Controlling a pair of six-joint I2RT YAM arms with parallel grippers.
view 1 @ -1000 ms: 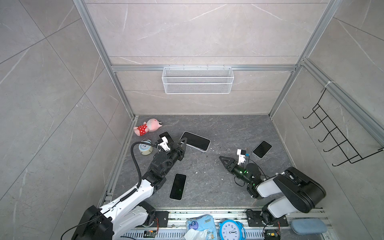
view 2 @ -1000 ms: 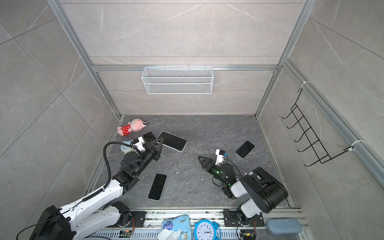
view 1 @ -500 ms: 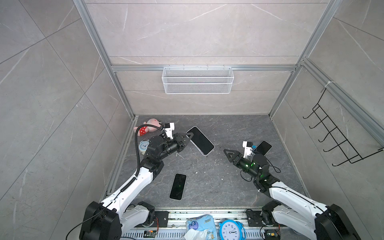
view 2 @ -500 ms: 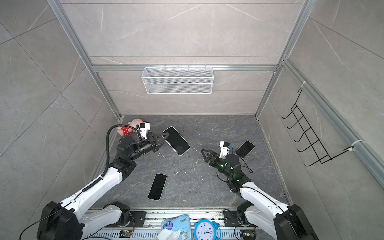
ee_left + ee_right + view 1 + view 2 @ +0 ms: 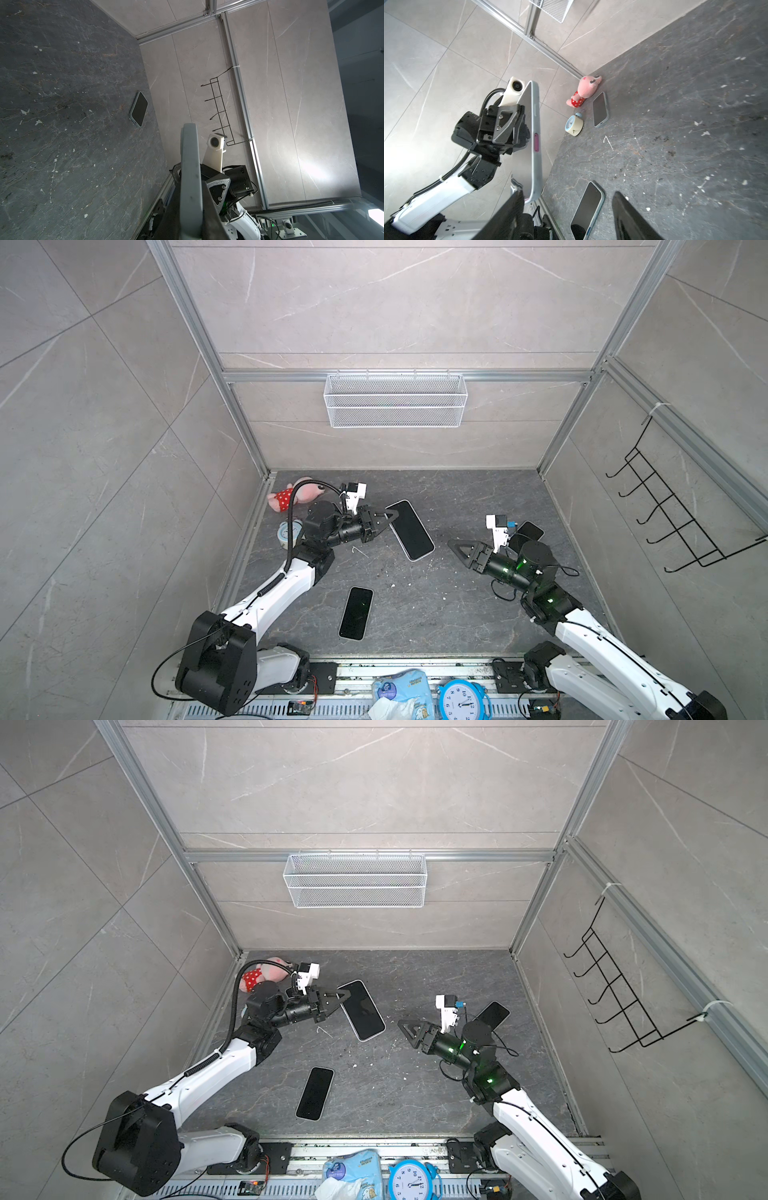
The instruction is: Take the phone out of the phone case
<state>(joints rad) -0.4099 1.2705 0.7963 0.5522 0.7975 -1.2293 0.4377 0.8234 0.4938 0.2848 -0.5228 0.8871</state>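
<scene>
Swung round since a second ago, black-screened phone in pale grey case (image 5: 409,529) juts from left pincer (image 5: 390,516), clenched on its near corner; right pincer (image 5: 456,544), parted and empty, faces its far end.

The left gripper (image 5: 190,224) is clamping a grey phone case (image 5: 190,166), showing edge-on in the foreground. Behind it the right arm's wrist camera (image 5: 216,143) is facing this way. Mid-frame, another cased phone (image 5: 139,109) is lying flat on the floor (image 5: 62,135); a wire hook rack (image 5: 218,108) is hanging on the wall (image 5: 176,68) beyond.
</scene>
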